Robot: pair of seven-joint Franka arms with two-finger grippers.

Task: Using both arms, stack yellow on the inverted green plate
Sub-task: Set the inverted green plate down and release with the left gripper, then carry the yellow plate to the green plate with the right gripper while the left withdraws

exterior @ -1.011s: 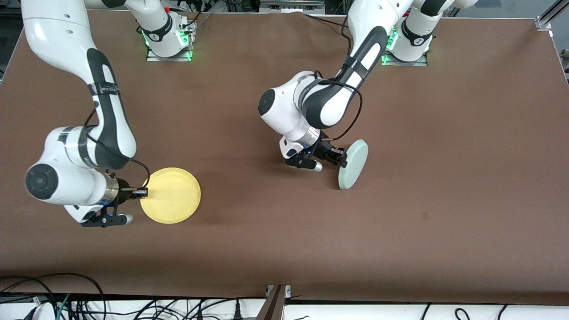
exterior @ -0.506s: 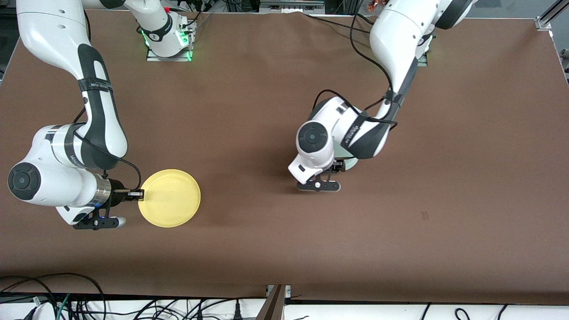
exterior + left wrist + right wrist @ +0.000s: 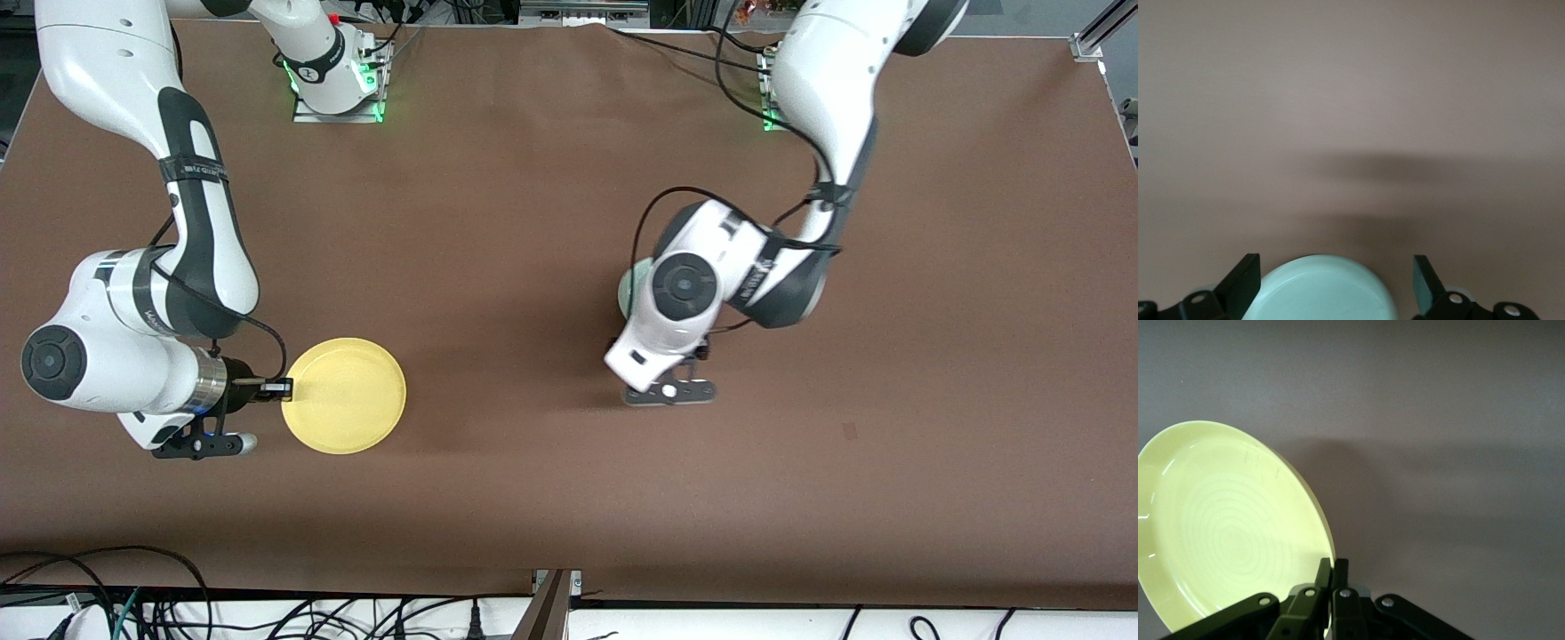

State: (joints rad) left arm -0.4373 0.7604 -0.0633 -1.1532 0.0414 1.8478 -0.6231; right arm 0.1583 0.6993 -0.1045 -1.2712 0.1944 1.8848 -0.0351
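Above the table, right fingers (image 3: 1323, 577) pinching hollow-up yellow (image 3: 345, 396) rim, left fingers (image 3: 1245, 277) spread above green plate (image 3: 1321, 292).

The yellow plate (image 3: 1225, 533) looked like smooth, slightly glossy plastic, with faint concentric rings moulded into its floor and a soft sheen along the rim. The green plate (image 3: 1321, 290) had a smooth, satin plastic look, pale and even. The table (image 3: 498, 231) was covered with a matt brown surface, fine-grained like felt or fibreboard, with no shine. The arms' shells (image 3: 116, 71) were glossy white plastic with dark bands. The right gripper (image 3: 1333, 570) was matt black, with small bright metal screws.
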